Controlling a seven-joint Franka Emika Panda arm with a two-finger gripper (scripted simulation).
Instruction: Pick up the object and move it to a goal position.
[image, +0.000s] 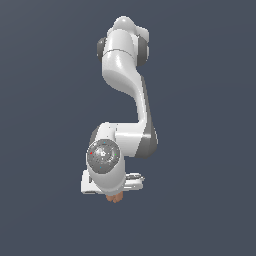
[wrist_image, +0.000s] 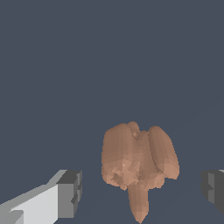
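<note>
Brownish-orange and lobed like a walnut, the object (wrist_image: 138, 164) lies on the flat slate-grey floor (wrist_image: 109, 57) between the two dark finger pads (wrist_image: 70, 192) of the white gripper (image: 116, 192), which stands wide open and holds nothing; in the wrist view one pad sits at about eight o'clock of the lump and the other at about four o'clock, both clear of it; its long axis seems to run from twelve to six o'clock, across the line joining the pads, ending in a narrow stalk-like tip; from the exterior view only a sliver of the object (image: 115, 198) peeps out beneath the hand, so how far the fingertips hang above the floor is hard to judge.
</note>
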